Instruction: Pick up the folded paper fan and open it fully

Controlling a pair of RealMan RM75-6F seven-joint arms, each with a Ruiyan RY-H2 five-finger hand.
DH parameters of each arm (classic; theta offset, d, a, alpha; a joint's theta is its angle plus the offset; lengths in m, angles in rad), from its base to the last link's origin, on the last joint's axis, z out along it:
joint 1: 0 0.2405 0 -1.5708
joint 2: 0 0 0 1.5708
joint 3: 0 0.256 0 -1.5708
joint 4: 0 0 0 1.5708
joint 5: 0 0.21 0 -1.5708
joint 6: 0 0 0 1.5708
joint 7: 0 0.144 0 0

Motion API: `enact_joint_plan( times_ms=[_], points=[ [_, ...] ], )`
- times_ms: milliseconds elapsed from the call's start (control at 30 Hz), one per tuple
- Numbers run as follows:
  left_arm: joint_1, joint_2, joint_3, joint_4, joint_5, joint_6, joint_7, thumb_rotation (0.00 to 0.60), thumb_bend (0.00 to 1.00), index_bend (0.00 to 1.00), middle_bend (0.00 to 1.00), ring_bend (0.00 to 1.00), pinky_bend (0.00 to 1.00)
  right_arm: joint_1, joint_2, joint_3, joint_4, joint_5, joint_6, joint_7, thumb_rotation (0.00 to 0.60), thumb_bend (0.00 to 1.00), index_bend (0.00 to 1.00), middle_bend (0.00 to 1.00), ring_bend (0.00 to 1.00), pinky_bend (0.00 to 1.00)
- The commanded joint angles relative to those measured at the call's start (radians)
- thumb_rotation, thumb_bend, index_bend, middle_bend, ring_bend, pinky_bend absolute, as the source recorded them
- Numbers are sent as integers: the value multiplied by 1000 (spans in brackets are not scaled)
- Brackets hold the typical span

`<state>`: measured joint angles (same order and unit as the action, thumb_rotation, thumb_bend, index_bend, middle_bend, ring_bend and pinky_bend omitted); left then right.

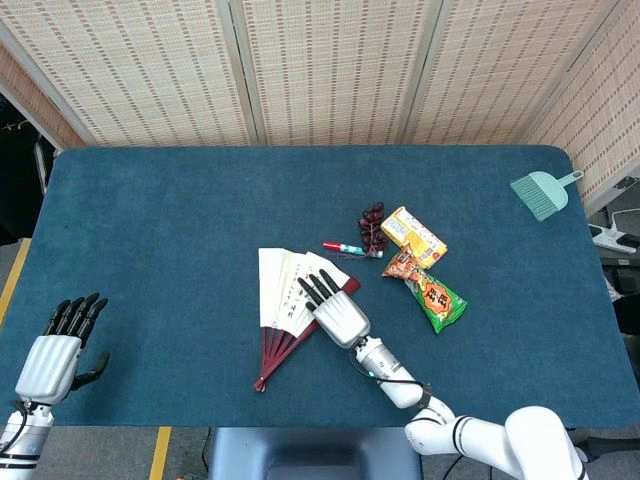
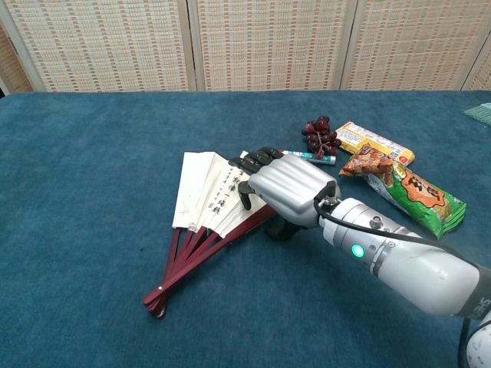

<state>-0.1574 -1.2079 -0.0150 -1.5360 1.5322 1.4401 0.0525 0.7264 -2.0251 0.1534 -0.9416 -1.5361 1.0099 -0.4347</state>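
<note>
The paper fan (image 1: 281, 290) lies partly spread on the blue table, white leaves up, its dark red ribs meeting at a pivot near the front edge. In the chest view the fan (image 2: 201, 192) shows only a narrow wedge of paper. My right hand (image 1: 335, 310) lies palm down over the fan's right side, its dark fingers stretched onto the paper. The chest view shows the right hand (image 2: 288, 188) covering the outer red guard, thumb beside it on the cloth. My left hand (image 1: 55, 355) hovers at the front left corner, fingers apart, holding nothing.
Right of the fan lie a bunch of dark grapes (image 1: 372, 228), a small red-capped tube (image 1: 345, 247), a yellow box (image 1: 414, 235) and an orange-green snack bag (image 1: 430, 290). A teal hand brush (image 1: 540, 192) sits at the far right. The table's front edge (image 1: 300, 428) runs close by.
</note>
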Motion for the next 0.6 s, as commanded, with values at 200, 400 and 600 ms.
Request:
enact_joint_plan(
  times_ms=[200, 400, 600],
  points=[
    [1, 7, -2, 0, -4, -1, 4, 600, 379, 0, 0, 0, 41, 21, -59, 4, 67, 4, 33, -3, 600, 179, 445, 0, 0, 20],
    [4, 8, -3, 0, -4, 3, 6, 600, 380, 0, 0, 0, 41, 36, -98, 21, 120, 21, 45, -38, 600, 331, 498, 0, 0, 35],
    [5, 7, -6, 1, -9, 4, 12, 600, 379, 0, 0, 0, 41, 47, -113, 28, 142, 27, 48, -30, 600, 524, 549, 10, 0, 53]
  ],
)
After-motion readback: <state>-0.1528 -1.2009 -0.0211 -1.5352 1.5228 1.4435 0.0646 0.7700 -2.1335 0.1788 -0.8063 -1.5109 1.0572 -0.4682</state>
